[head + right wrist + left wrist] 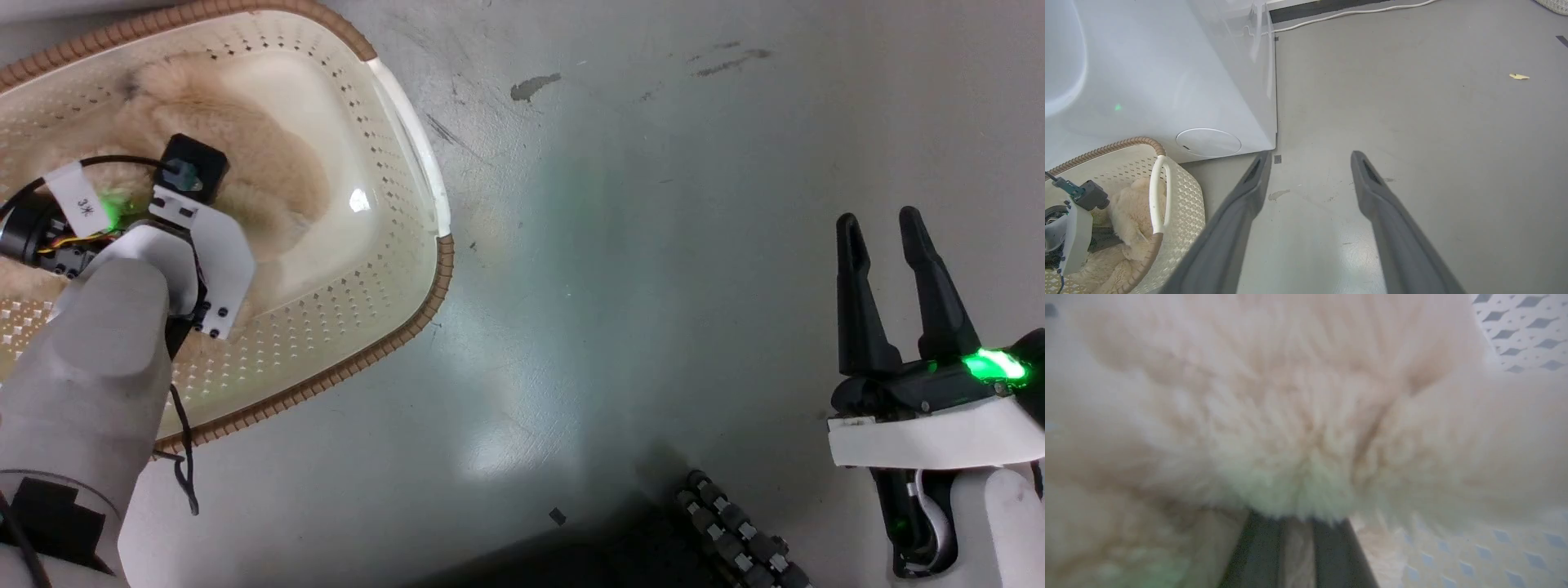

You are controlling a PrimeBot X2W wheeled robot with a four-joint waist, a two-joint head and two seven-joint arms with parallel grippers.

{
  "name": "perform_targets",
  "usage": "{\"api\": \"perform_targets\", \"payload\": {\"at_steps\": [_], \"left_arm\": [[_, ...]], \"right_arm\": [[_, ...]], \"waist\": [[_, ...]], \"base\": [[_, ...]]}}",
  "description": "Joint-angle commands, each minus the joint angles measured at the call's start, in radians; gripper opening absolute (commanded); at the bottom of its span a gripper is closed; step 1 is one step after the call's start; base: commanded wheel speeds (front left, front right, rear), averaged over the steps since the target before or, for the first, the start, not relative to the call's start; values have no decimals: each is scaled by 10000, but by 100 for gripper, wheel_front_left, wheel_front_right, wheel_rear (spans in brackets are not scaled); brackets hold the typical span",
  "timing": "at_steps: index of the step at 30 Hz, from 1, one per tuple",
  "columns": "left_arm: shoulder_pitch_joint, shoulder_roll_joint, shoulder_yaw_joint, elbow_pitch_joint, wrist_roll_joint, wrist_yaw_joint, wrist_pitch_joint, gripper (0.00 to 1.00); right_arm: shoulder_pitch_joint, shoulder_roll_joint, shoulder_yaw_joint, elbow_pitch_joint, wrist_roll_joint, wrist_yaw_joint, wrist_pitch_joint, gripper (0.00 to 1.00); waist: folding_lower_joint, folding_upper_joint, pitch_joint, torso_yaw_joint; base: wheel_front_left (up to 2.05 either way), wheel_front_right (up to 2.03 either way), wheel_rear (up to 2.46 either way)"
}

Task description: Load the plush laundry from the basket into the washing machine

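Plush laundry (1306, 416) presses against the left pincer (1296, 522), whose fingers pinch its fur inside the basket (412, 139). Right pincer (879, 220) hangs apart over the floor (653, 245). Lifting the toy into the washing machine (1147, 81) looks still to do.

the plush laundry (245, 155) lies in the basket (408, 147), on the floor (653, 245) just beside the washing machine (1147, 73); left gripper (1294, 522) down in the plush, right gripper (882, 224) well apart at right.

One basket (442, 269), one plush (245, 139), one washer (1147, 73)
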Motion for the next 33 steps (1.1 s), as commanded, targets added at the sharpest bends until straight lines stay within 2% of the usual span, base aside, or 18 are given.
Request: {"api": "perform_targets", "payload": {"at_steps": [1, 11, 18, 23, 27, 29, 30, 31, 32, 33], "left_arm": [[-27, 193, -183, 537, -76, 77, 25, 0], [749, -320, 37, 598, -576, 450, -1222, 0], [1568, -823, 276, 602, -1027, 553, -2516, 0], [2268, -1147, 401, 327, -1264, 547, -3055, 0], [2659, -1211, 500, -219, -1329, 617, -3147, 0], [3241, -1141, 712, -1409, -1311, 791, -3157, 0], [3241, -1141, 712, -1409, -1311, 791, -3157, 0], [3741, -1052, 959, -2242, -1336, 896, -3159, 0], [3741, -1052, 959, -2242, -1336, 896, -3159, 0], [4248, -901, 1157, -3130, -1214, 1066, -3160, 0]], "right_arm": [[-234, -1, -43, 33, 110, 6, -123, 100], [188, -1, -409, 194, -426, 6, -128, 100], [710, -1, -715, 300, -1029, 6, -128, 100], [1104, -1, -852, 351, -1419, 6, -128, 100], [1256, -1, -963, 396, -1556, 6, -128, 100], [1431, -1, -1010, 446, -1680, 6, -128, 100], [1431, -1, -1010, 446, -1680, 6, -128, 100], [1542, -1, -989, 463, -1757, 6, -128, 100], [1542, -1, -989, 463, -1757, 6, -128, 100], [1640, -1, -966, 467, -1848, 6, -128, 100]], "waist": [[1, -1, 0, -20], [1, -1, -1517, 405], [1, -1, -3182, 911], [1, -1, -4431, 1289], [1, -1, -5030, 1462], [1, -1, -5571, 1633], [1, -1, -5571, 1633], [1, -1, -5890, 1719], [1, -1, -5890, 1719], [1, -1, -6165, 1784]], "base": [[0, 0, 0], [0, 0, 0], [0, 0, 0], [0, 0, 0], [0, 0, 0], [0, 0, 0], [0, 0, 0], [0, 0, 0], [0, 0, 0], [0, 0, 0]]}}
